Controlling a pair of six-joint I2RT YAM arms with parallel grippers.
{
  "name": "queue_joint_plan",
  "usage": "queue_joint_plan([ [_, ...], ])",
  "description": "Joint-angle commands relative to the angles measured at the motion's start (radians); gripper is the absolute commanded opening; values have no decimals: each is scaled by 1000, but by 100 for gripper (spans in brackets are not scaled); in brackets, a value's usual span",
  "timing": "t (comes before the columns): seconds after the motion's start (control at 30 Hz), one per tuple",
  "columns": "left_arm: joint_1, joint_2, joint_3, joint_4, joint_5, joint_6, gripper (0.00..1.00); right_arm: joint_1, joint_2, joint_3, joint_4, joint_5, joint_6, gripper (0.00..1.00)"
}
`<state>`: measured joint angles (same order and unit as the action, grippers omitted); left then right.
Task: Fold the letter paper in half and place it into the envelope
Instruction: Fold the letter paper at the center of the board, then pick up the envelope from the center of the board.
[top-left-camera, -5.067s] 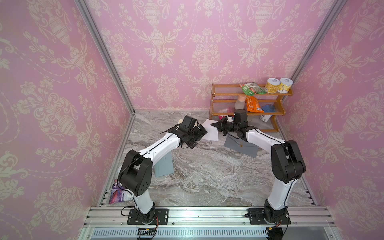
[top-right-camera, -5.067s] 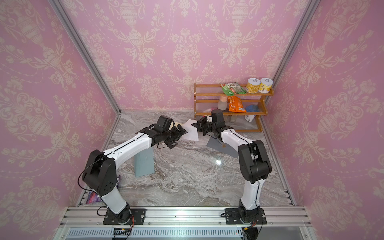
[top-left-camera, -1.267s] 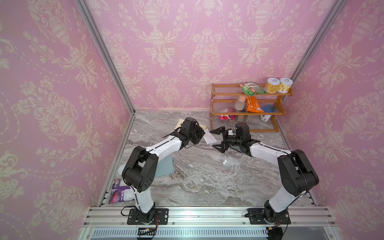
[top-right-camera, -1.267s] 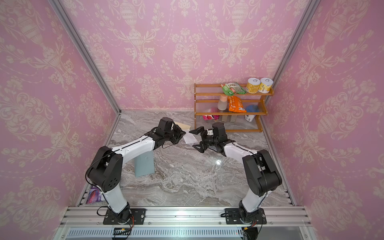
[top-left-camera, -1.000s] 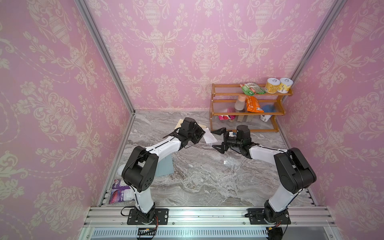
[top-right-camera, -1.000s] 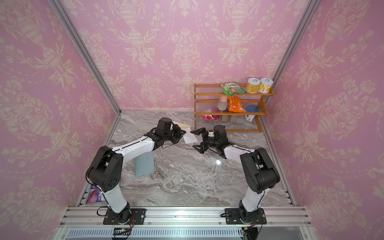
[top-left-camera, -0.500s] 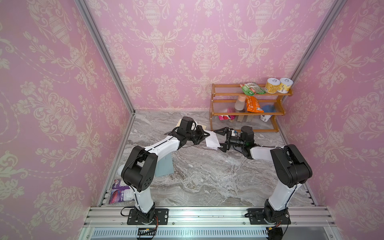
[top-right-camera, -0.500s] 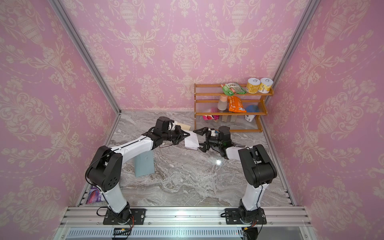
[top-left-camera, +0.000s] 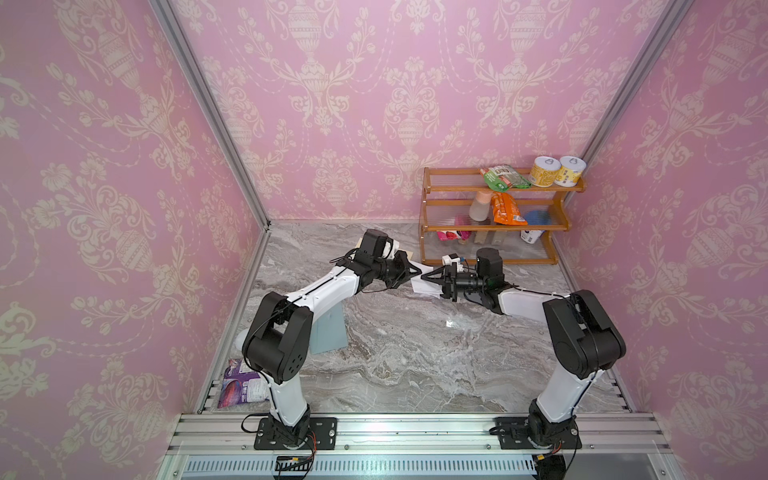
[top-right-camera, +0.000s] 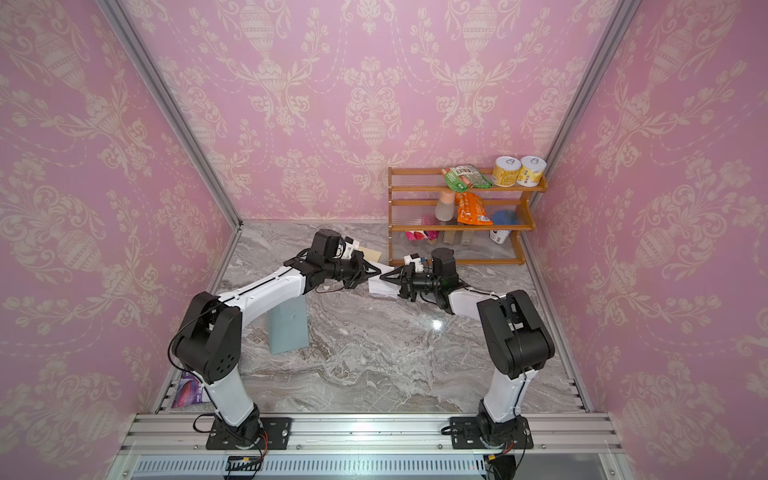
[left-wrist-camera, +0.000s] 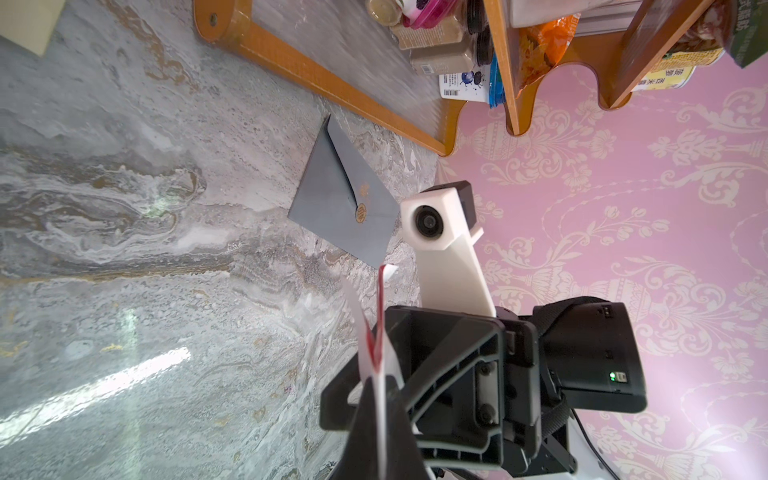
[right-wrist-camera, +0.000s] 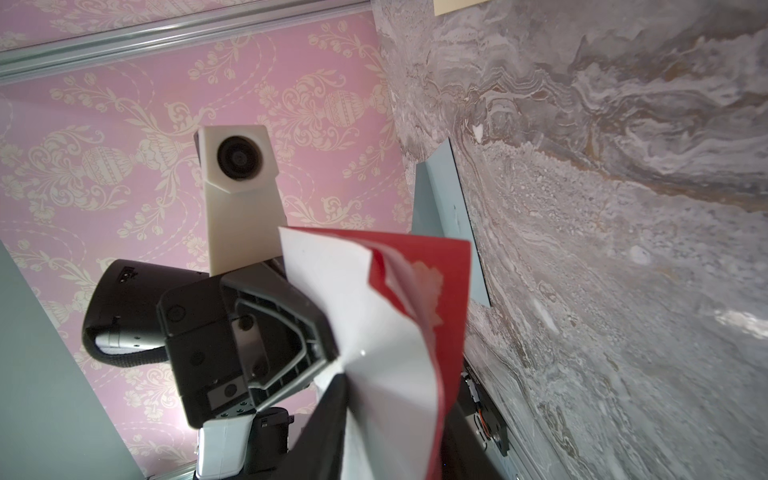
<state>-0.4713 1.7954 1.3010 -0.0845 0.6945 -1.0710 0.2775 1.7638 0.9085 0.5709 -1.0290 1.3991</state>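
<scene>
Left arm: stretched forward from its base and slanted toward the centre, forearm low over the surface (top-left-camera: 415, 357). Left gripper (top-left-camera: 411, 271): pressed together on the paper (top-left-camera: 422, 286), a sheet red on one face and white on the other, loosely folded. Right gripper (top-left-camera: 424, 276): meets the left one tip to tip, closing on the same paper. Right arm: elbow raised, forearm near level, pointing toward the left arm. The grey envelope (left-wrist-camera: 340, 203) lies flat on the surface near the wooden shelf (top-left-camera: 490, 226).
</scene>
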Motion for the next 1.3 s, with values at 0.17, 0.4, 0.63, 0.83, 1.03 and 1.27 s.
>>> queue_joint_plan([
  [0.17, 7, 13, 49, -131, 41, 157, 0, 13, -34, 15, -92, -20, -81, 12],
  [0.4, 11, 9, 88, -363, -81, 306, 79, 12, -26, 20, -88, 0, -77, 0],
  [0.63, 31, -85, 108, -661, -503, 394, 99, 14, -42, 18, -198, 34, -143, 0],
  [0.83, 74, -168, 52, -841, -775, 396, 99, 12, -46, 27, -286, 48, -196, 0],
  [1.03, 140, -250, -31, -959, -947, 362, 99, 13, -30, 29, -287, 53, -191, 0],
  [1.27, 203, -320, -118, -995, -1046, 346, 99, 13, -9, 20, -254, 52, -171, 0],
])
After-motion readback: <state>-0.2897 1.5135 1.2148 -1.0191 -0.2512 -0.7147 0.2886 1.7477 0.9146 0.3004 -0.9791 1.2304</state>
